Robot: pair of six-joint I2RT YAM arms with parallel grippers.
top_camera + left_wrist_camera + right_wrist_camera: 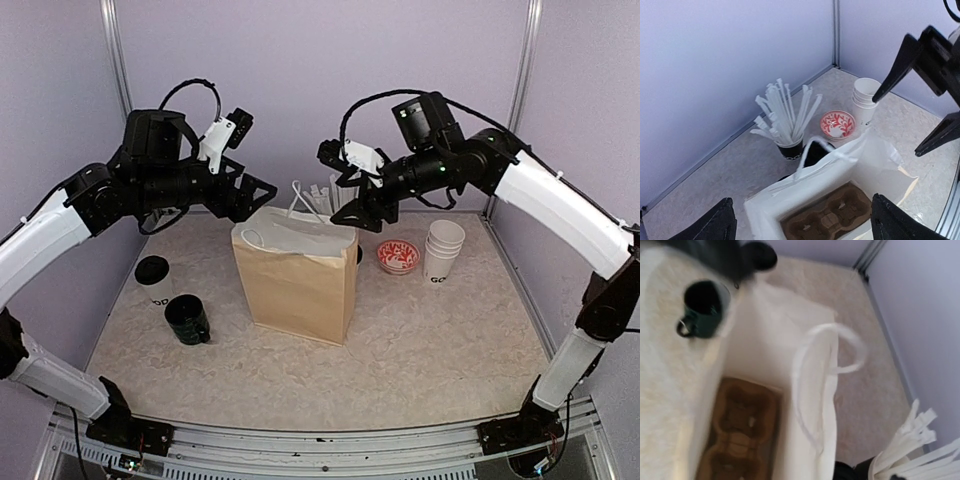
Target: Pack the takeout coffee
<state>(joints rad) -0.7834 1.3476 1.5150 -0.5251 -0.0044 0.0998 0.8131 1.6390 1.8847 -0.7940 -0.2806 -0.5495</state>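
Takeout coffee (152, 270) stands on the left of the table, just beyond the green mug (187, 320) and apart from the paper bag (295, 290) in the middle. It is upright, so its long axis is vertical, with the black lid on top and the lettering at its base facing the near edge.

Both grippers hang over the bag's mouth with their jaws spread and nothing in them: the left gripper (265, 200) at the left rim, the right gripper (350, 218) at the right rim. The bag stands open, and a cardboard carrier (830, 217) lies flat at its bottom.

The cup sits on the left arm's side, so that arm looks best placed to fetch it. It should grip the white wall below the lid, squeeze lightly and keep the cup vertical. It should then lower the cup straight into a carrier well, clear of the bag's handles.
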